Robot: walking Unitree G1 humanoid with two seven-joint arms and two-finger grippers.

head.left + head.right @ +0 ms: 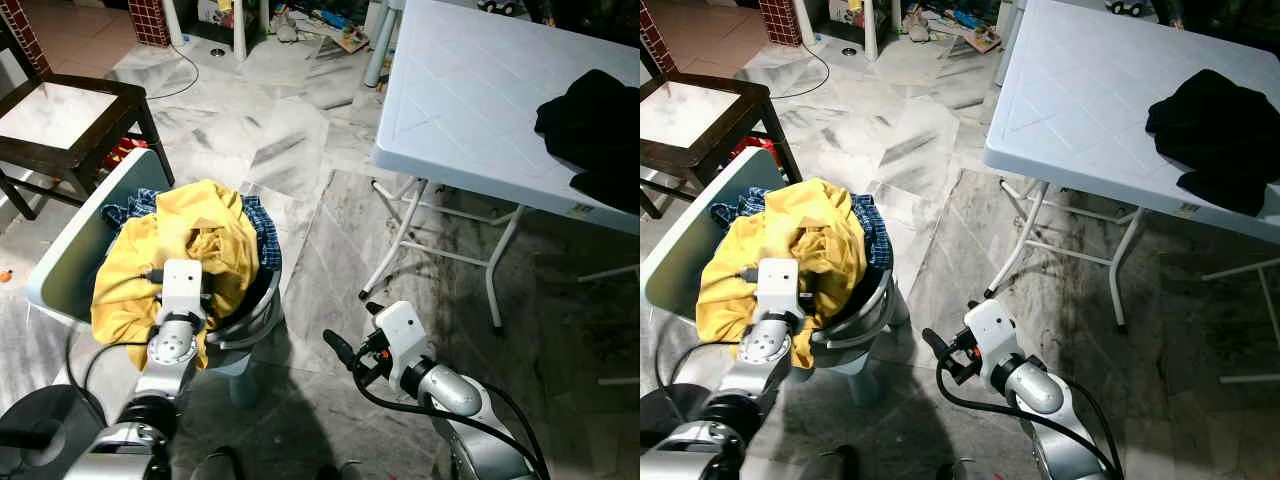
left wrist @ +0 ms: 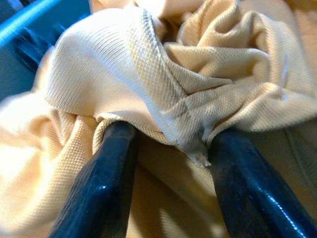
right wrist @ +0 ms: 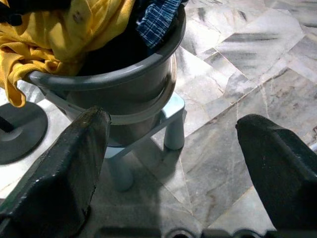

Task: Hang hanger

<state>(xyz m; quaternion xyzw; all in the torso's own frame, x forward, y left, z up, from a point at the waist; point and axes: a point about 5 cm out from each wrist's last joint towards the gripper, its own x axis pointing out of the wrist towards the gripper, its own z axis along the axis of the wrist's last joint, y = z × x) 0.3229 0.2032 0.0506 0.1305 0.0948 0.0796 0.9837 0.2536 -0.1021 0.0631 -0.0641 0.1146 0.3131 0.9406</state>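
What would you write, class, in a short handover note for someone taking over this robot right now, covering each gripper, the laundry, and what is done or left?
Left gripper: open, fingers pushed into the yellow garment, a fold of cloth between them, not clamped.
Right gripper: open, holding nothing, high over the marble floor beside the basket.
Things: yellow garment lies on top of the grey laundry basket, over a blue checked cloth; the basket sits on a small stool. A black garment lies on the white folding table. No hanger can be made out.
Done: left gripper has reached the garment.
Left: close, lift it out, hang it.
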